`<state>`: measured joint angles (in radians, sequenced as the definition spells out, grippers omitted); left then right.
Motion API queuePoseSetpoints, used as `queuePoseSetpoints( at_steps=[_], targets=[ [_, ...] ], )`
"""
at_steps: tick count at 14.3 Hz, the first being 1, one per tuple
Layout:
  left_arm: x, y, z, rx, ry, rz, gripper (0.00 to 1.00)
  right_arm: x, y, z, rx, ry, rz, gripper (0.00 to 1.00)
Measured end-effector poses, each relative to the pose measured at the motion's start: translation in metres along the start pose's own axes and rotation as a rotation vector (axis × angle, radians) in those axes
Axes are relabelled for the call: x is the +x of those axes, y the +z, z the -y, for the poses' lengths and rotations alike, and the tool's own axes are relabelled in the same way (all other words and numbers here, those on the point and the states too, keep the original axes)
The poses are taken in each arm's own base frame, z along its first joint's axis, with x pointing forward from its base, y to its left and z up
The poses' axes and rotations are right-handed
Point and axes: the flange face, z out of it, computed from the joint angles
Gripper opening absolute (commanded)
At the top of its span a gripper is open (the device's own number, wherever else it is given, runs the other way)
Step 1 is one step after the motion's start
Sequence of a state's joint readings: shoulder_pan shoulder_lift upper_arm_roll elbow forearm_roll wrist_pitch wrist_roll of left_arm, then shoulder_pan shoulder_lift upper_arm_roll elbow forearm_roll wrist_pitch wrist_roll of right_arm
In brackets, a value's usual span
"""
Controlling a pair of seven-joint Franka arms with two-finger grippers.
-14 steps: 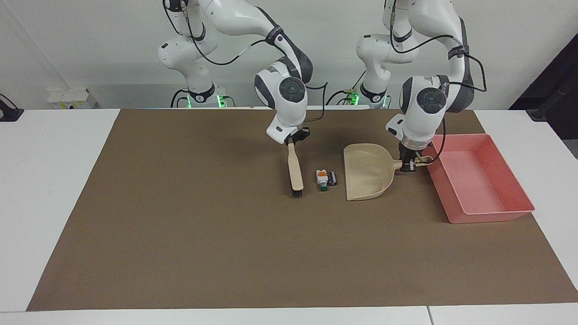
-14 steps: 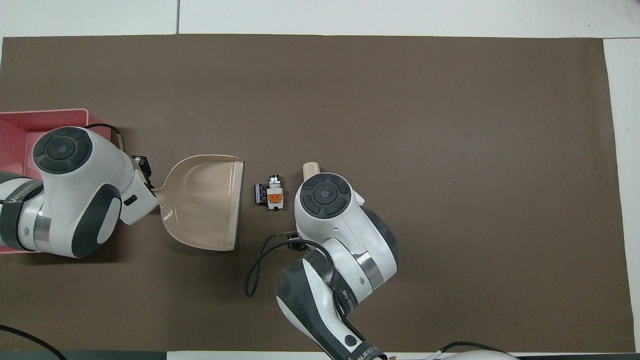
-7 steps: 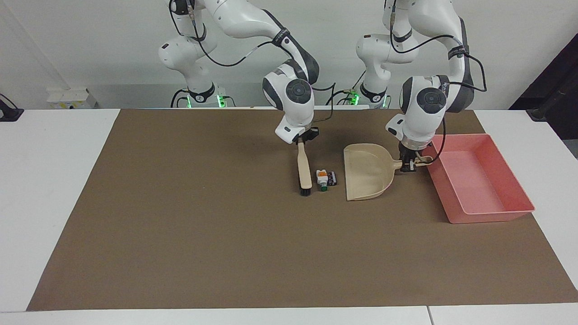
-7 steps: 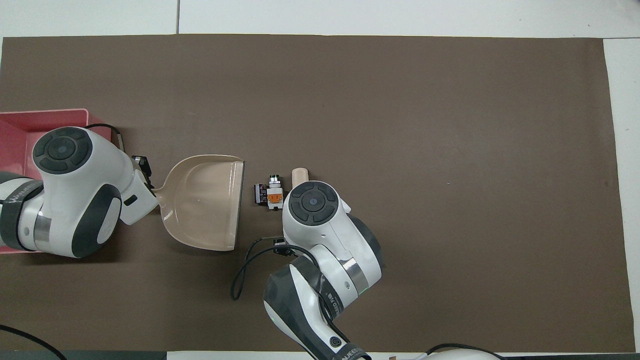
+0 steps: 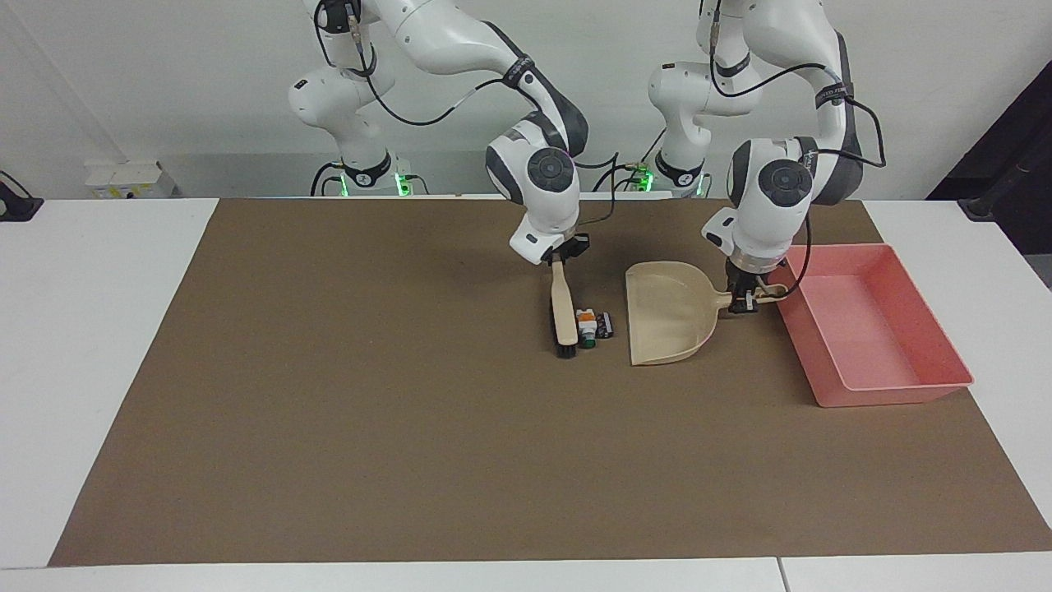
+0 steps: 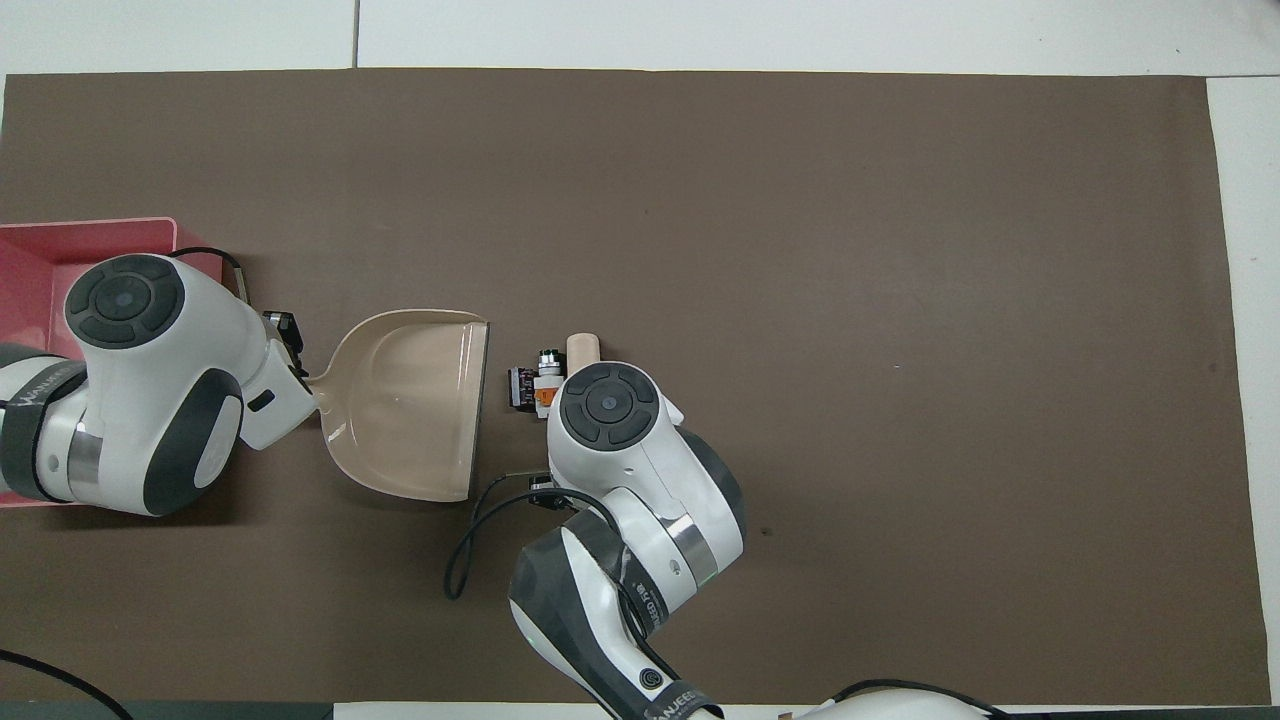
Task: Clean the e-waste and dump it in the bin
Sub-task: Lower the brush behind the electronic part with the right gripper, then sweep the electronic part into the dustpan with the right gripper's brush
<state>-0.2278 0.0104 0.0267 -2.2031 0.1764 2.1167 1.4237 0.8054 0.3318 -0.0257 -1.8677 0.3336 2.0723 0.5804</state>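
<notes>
The e-waste (image 5: 593, 326) (image 6: 530, 384), a white piece with orange and green marks beside a black block, lies on the brown mat. A beige hand brush (image 5: 563, 312) stands with its black bristles on the mat, right against the white piece, and my right gripper (image 5: 559, 256) is shut on its handle. The beige dustpan (image 5: 667, 312) (image 6: 410, 400) lies flat with its open mouth toward the pieces, a short gap away. My left gripper (image 5: 744, 300) (image 6: 295, 365) is shut on the dustpan's handle. The pink bin (image 5: 896, 393) (image 6: 40, 245) sits beside the dustpan at the left arm's end. In the overhead view the right wrist hides its gripper.
A brown mat (image 5: 370, 427) covers most of the white table (image 5: 90, 329). The right arm's black cable (image 6: 480, 545) loops over the mat nearer to the robots than the dustpan.
My right gripper has slid the brush toward the dustpan, closing the gap until the brush meets the white piece. The left arm, dustpan and bin have not moved.
</notes>
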Motion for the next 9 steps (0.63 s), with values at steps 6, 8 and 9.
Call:
queuePoseSetpoints(
  at_steps=[6, 8, 9],
  targets=[
    [0.001, 0.000, 0.001, 0.008, 0.002, -0.001, 0.01, -0.012, 0.009, 0.035, 0.025, 0.033, -0.012, 0.00],
    [0.001, 0.000, 0.000, 0.008, 0.002, -0.001, 0.02, -0.012, 0.013, 0.053, 0.039, 0.060, -0.010, 0.00],
    [0.001, 0.000, 0.000, 0.008, 0.002, -0.001, 0.03, -0.011, 0.016, 0.062, 0.042, 0.074, -0.013, 0.00]
  ],
)
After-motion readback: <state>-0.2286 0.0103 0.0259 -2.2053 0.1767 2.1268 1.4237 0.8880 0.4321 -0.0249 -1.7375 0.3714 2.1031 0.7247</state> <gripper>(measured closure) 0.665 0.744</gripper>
